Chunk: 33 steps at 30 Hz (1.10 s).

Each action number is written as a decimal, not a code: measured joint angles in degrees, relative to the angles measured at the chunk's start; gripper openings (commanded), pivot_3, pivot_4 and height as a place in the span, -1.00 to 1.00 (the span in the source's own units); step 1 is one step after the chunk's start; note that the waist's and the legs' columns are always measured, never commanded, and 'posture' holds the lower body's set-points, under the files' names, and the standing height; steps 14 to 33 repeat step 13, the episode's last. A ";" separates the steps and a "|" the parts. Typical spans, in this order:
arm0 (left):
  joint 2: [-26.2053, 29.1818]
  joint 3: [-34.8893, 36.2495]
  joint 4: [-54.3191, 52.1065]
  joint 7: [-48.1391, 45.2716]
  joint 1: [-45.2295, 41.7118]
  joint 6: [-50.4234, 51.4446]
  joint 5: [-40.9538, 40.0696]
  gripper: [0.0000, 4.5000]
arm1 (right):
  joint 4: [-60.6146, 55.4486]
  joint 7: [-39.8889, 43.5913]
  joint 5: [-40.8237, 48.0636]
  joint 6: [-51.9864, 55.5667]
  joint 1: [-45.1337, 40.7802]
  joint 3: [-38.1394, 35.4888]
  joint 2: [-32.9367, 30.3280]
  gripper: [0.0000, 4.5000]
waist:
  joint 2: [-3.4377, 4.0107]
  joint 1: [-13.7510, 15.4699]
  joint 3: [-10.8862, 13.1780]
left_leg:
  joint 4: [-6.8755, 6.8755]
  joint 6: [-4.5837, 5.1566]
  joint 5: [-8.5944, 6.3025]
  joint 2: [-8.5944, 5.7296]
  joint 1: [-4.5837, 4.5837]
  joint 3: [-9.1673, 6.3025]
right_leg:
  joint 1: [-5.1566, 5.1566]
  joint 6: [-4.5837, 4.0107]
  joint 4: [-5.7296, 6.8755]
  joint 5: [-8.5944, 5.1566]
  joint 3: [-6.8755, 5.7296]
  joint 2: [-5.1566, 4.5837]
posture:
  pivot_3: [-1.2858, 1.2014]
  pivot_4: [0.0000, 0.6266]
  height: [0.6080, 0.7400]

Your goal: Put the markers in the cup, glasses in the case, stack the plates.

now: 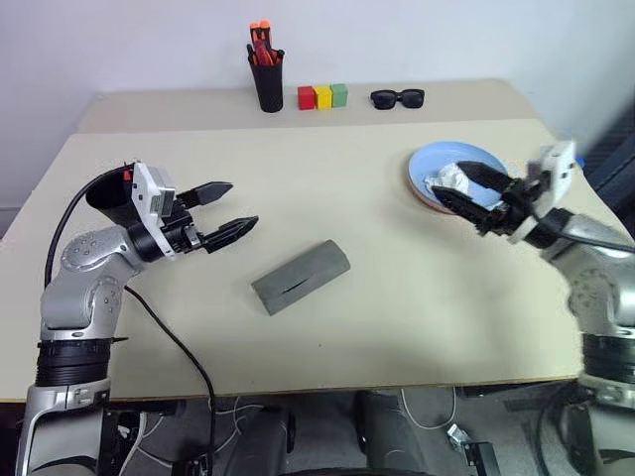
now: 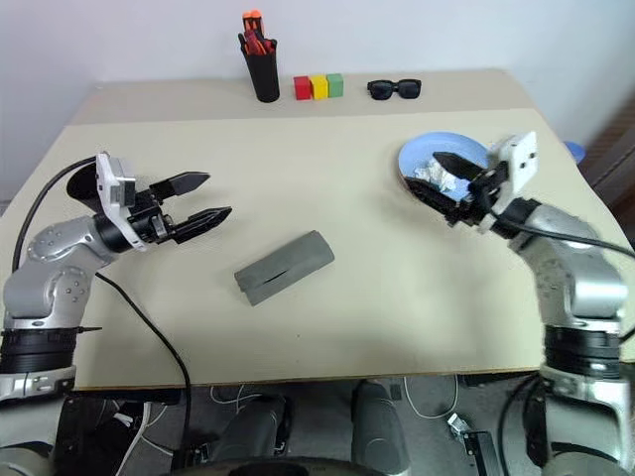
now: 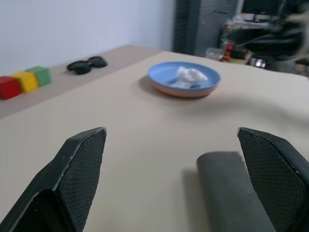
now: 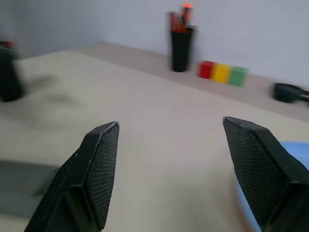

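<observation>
Case (image 1: 301, 276) lay nearest, grey and closed on the table (image 1: 377, 327), ahead of the left gripper's (image 1: 225, 209) jaws and a little to their right, well apart from them. The glasses, the black sunglasses at the far edge of the table, were not yet inside. The black cup (image 1: 104, 193) stood behind the left wrist, mostly hidden by it, with a spot of red at its rim that may have been a marker; no loose marker lay on the table. The plates (image 3: 183, 79) sat stacked just past the right gripper's (image 2: 444, 183) jaws, light blue on salmon pink, with a crumpled white scrap resting in the top one. By that reckoning all parts of the task but the glasses looked done or nearly so. At the far edge, untouched, stood the black pen holder (image 1: 266, 71) with red and orange pens, three coloured blocks (image 1: 322, 96) and the black sunglasses (image 1: 397, 98).

Both arms reached inward from the table's sides, roughly level. The left jaws were spread wide and empty, pointing toward the middle. The right jaws were also spread and held nothing, hanging at the near rim of the plates.
</observation>
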 measured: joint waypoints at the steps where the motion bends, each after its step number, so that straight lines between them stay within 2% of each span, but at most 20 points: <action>1: 0.01 0.01 0.43 -0.05 0.08 -0.07 0.08 1.00 | -0.72 0.29 0.69 1.49 -0.01 -0.75 -1.32 0.66 | -0.01 0.36 0.00 | -0.01 0.01 -0.01 0.01 0.07 0.01 | 0.04 0.00 0.00 0.00 0.00 0.04 | 0.03 -0.52 1.00; 3: -0.09 0.00 1.53 -0.23 0.22 -0.04 0.08 1.00 | -1.57 0.18 2.44 4.78 0.08 -1.50 -2.24 0.95 | -0.02 0.50 -0.01 | -0.01 0.02 -0.01 0.06 0.10 0.00 | 0.08 -0.01 0.00 0.00 0.00 0.10 | 0.03 -0.52 1.00; 4: -0.26 -0.07 1.69 -0.26 0.21 -0.04 0.08 1.00 | -1.91 0.27 3.13 5.85 0.53 -1.64 -2.29 0.98 | -0.02 0.64 -0.01 | -0.01 0.01 -0.01 0.07 0.08 0.00 | 0.07 -0.01 0.00 0.00 -0.01 0.10 | 0.03 -0.52 1.00; 10: -0.66 -0.87 3.57 -1.30 0.18 -1.81 0.63 1.00 | -15.34 4.83 3.97 6.76 11.19 -1.38 -7.11 0.98 | -0.02 1.09 -0.01 | -0.01 0.07 -0.04 0.01 0.02 -0.01 | 0.06 0.01 -0.05 0.00 -0.02 0.00 | 0.03 -0.52 1.00; 13: -0.71 -1.57 5.62 -1.98 -0.75 -3.86 2.03 1.00 | -19.83 6.00 4.96 7.13 12.94 -1.79 -8.31 0.98 | -0.04 0.94 -0.01 | 0.06 0.07 -0.04 0.03 0.05 0.02 | 0.13 0.02 -0.09 -0.01 -0.03 0.03 | 0.03 -0.52 1.00; 33: -0.71 -1.57 5.62 -1.98 -0.75 -3.86 2.03 1.00 | -19.83 6.00 4.96 7.13 12.94 -1.79 -8.31 0.98 | -0.04 0.94 -0.01 | 0.06 0.07 -0.04 0.03 0.05 0.02 | 0.13 0.02 -0.09 -0.01 -0.03 0.03 | 0.03 -0.52 1.00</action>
